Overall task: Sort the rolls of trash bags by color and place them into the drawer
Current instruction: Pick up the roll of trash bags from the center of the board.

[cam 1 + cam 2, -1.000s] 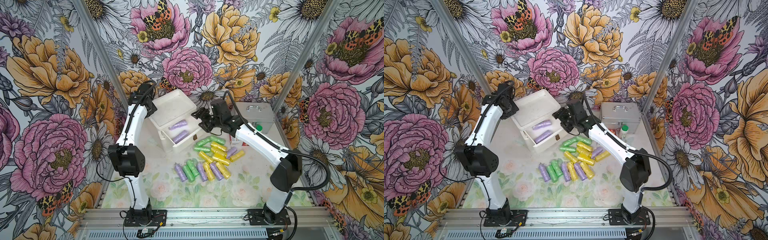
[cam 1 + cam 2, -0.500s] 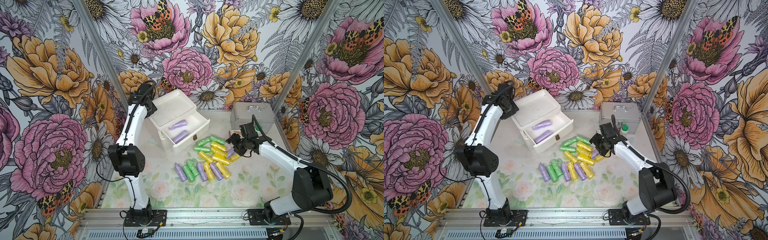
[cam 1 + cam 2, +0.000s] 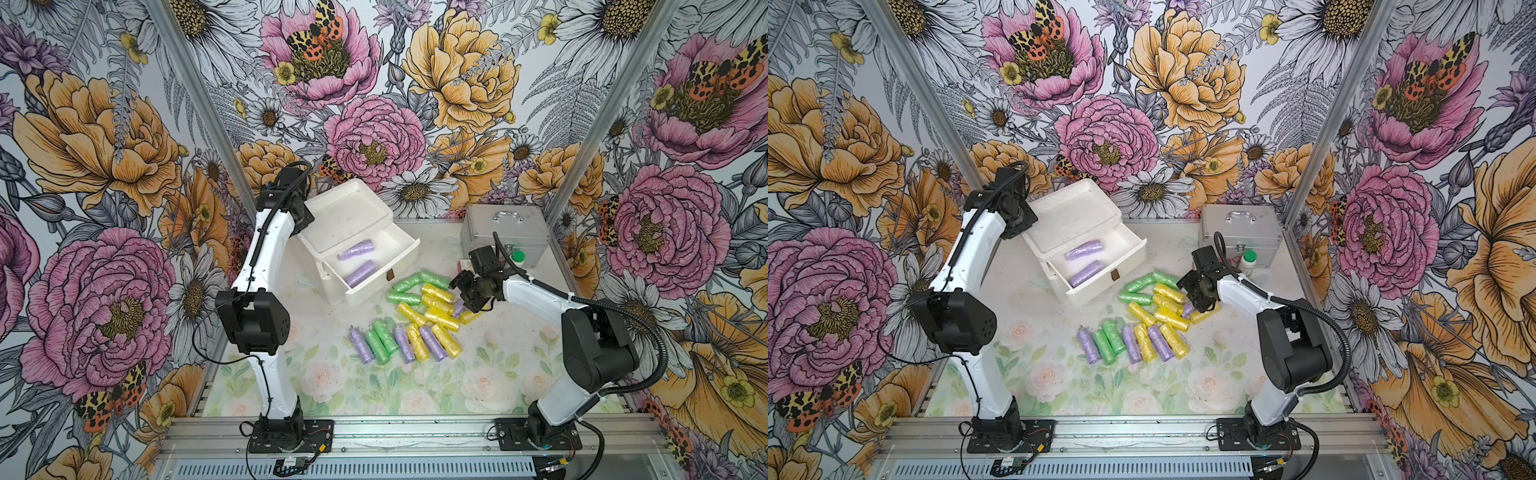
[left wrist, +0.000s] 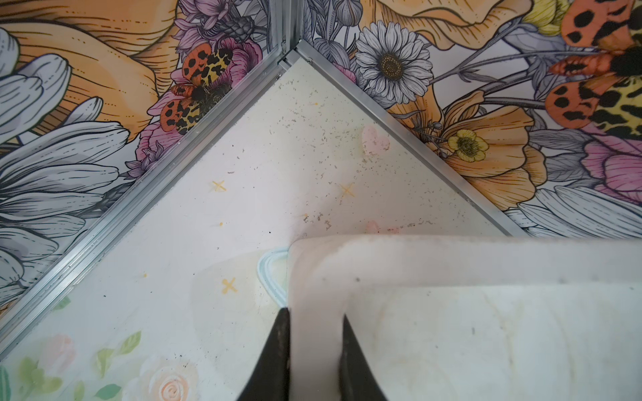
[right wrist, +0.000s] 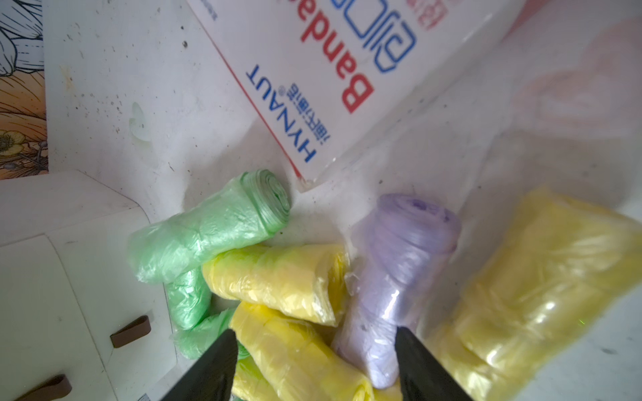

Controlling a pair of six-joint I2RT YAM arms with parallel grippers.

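- Rolls of trash bags (image 3: 409,311): lilac, yellow and green, loose on the table, mid-scene, just right of and nearer than the open drawer (image 3: 374,291).
- Two lilac rolls (image 3: 356,250) lie inside the drawer.
- Right gripper (image 5: 314,333): jaws wide apart, gripping nothing, straddling a lilac roll (image 5: 392,277) and a yellow roll (image 5: 295,354) at the pile's right edge.
- Left gripper (image 4: 314,323): clamped tight on the rim of the white drawer unit (image 4: 451,264), far-left corner.
- Bandage box (image 5: 330,69) lies just beyond the pile.
- Metal case (image 3: 503,232) sits far right, with a green-capped bottle (image 3: 1249,259) in front.

2 lilac rolls (image 3: 362,272) lie in the open drawer (image 3: 376,289); perhaps 16 lilac, yellow, green rolls (image 3: 436,305) beside it.
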